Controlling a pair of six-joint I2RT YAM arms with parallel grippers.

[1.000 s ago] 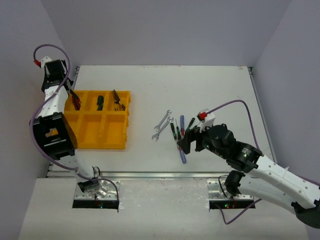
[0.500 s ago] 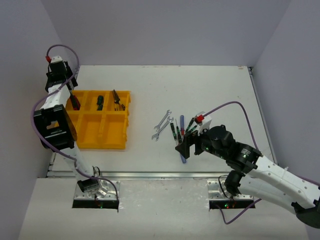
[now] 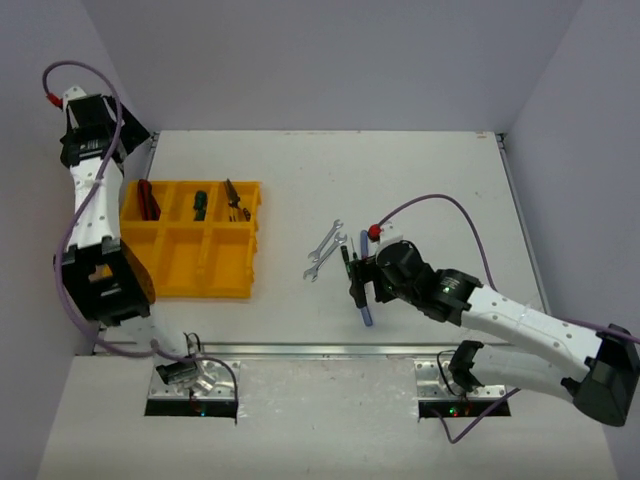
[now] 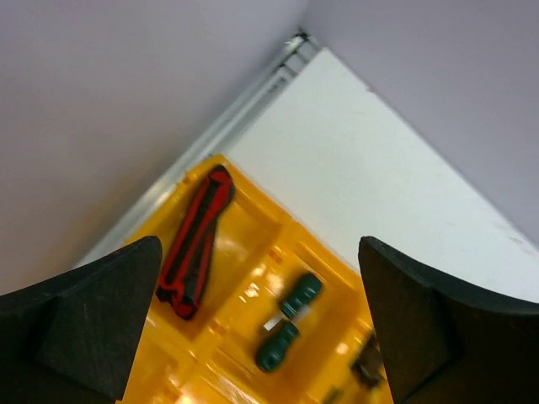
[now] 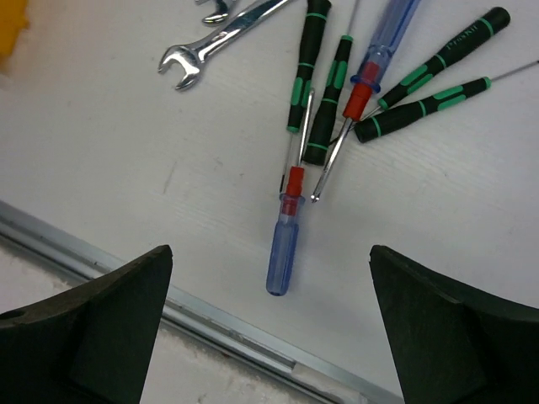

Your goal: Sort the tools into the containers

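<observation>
- A white table (image 3: pixel 400 180) fills the middle.
- Pale grey walls (image 3: pixel 330 60) stand around it at the back, left and right.
- A thin metal strip (image 3: pixel 330 351) runs along the table's near edge.
- A pale ledge (image 3: pixel 330 420) lies just below that strip.

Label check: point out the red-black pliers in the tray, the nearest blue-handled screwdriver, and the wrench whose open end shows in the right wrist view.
red-black pliers (image 4: pixel 198 240), left wrist view, middle of the handles.
blue-handled screwdriver (image 5: pixel 281 257), right wrist view, blue handle.
silver wrench (image 5: pixel 229 32), right wrist view, shaft.
</observation>
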